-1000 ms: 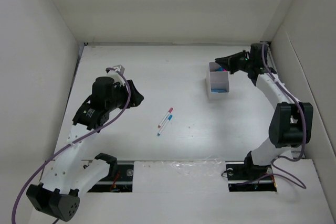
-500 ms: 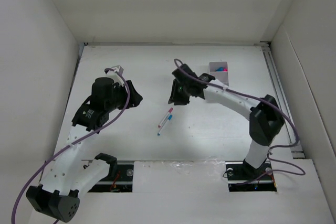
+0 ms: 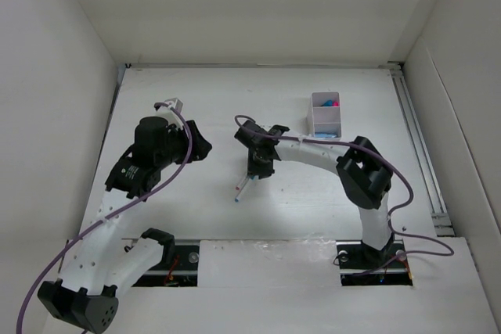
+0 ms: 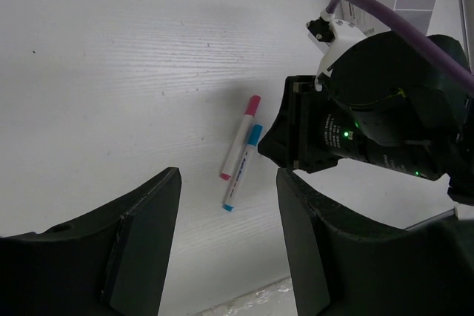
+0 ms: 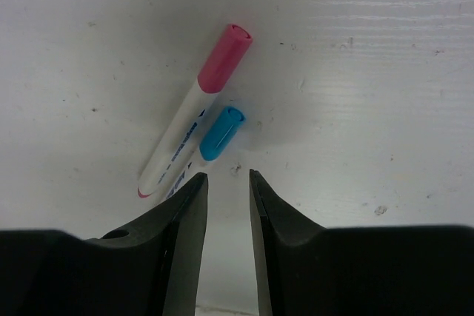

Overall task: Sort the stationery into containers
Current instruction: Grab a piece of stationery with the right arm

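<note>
pens: pink-capped white plastic pen (image 5: 200,101) and blue-capped white plastic pen (image 5: 221,133), side by side, centre
right gripper (image 5: 228,177): empty, jaws barely parted (too narrow); widen, straddle blue one only
left gripper (image 4: 229,172): parted, empty
box: white divided plastic box (image 3: 324,127), far right

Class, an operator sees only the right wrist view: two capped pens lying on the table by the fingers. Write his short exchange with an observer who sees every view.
Operator: My right gripper hangs over a pink-capped pen and a blue-capped pen. Where is the box?
Observer: The box stands farther back and to the right, apart from your gripper.
Operator: Is the other arm in the way?
Observer: No; the left gripper hangs to the left of the pens, open and empty.
</note>
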{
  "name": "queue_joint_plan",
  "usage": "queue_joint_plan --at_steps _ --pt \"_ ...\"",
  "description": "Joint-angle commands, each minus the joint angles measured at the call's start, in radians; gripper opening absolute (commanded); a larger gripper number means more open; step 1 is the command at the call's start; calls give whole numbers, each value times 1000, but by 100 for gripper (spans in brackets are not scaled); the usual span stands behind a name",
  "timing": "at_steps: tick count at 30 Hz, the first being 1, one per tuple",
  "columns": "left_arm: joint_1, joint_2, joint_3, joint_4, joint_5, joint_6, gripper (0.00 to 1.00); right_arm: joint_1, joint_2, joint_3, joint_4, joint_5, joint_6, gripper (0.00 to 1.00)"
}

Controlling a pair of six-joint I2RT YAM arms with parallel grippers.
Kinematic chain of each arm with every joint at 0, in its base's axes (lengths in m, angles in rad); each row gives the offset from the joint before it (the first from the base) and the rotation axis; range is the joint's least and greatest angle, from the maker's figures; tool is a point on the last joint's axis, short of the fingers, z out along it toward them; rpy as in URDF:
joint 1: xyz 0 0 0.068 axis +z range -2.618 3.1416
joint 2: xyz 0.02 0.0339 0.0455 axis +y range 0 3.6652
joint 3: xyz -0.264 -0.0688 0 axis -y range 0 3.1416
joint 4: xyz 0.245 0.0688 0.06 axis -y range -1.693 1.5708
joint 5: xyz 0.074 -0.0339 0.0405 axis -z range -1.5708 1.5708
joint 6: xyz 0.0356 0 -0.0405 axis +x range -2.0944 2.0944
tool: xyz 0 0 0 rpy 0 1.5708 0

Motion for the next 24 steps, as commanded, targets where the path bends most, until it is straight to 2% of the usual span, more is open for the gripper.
queue_joint_plan --at_steps 1,10,22,24 --pt "-3 -18 13 10 16 13 51 16 6 48 -2 29 6 35" --pt "-3 2 13 19 25 13 51 16 58 58 36 0 17 35" --pt "-3 11 -5 28 34 22 51 16 43 58 46 -55 17 35" --pt "-3 11 -5 28 34 22 51 16 25 45 46 -35 17 39"
